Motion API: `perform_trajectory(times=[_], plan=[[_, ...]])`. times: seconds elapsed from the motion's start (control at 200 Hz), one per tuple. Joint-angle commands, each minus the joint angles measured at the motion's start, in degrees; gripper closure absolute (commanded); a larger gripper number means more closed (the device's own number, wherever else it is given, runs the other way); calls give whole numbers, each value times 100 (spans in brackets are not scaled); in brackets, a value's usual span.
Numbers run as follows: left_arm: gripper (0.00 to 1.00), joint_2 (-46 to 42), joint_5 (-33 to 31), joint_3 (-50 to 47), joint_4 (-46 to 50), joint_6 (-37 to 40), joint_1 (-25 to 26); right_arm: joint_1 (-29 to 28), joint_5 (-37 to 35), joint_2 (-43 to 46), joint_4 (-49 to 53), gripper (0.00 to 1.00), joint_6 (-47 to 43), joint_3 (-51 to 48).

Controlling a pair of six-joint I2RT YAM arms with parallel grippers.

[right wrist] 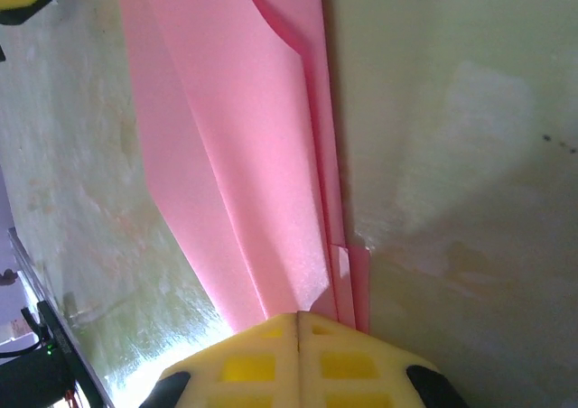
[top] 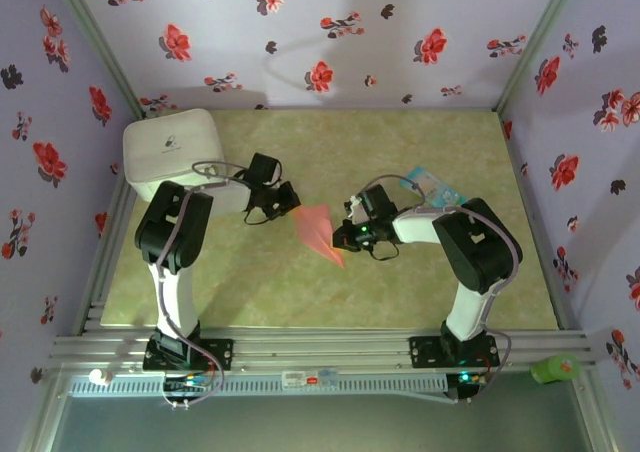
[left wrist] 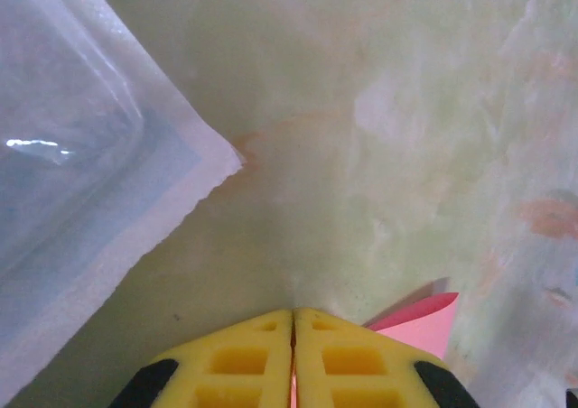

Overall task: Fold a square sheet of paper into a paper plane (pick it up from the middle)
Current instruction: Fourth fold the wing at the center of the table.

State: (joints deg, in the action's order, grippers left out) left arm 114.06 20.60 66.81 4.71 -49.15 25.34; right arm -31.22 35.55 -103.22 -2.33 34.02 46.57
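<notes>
The square sheet of paper is folded into a narrow salmon-pink paper plane [top: 318, 230], lying mid-table with its point toward the near right. My left gripper [top: 291, 204] is at its wide far-left end. In the left wrist view the yellow fingers [left wrist: 293, 316] are shut with a pink sliver of paper in the seam, and a pink corner [left wrist: 421, 321] sticks out to the right. My right gripper [top: 347, 235] is at the plane's right edge. In the right wrist view its fingers [right wrist: 298, 319] are shut, their tips over the layered folds [right wrist: 244, 155].
A white box [top: 172, 152] stands at the far left behind the left arm. A pale translucent packet [left wrist: 81, 182] lies just left of the left gripper. A teal-and-white packet [top: 432, 185] lies behind the right arm. Flowered walls close in the table.
</notes>
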Motion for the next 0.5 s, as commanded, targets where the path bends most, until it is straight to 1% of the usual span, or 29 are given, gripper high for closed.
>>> perform_trajectory(times=[0.0,0.25,0.335,0.495], plan=[[90,197,-478,281,409,292,-112,46,-341,-321,1067,100,-185,-174],[88,-168,-378,390,496,372,-67,53,-363,-327,1284,100,-359,-100],[87,-431,-333,344,522,440,41,55,-371,-317,1323,100,-376,-78],[87,-763,-125,135,395,520,413,55,-375,-308,1314,100,-336,-27]])
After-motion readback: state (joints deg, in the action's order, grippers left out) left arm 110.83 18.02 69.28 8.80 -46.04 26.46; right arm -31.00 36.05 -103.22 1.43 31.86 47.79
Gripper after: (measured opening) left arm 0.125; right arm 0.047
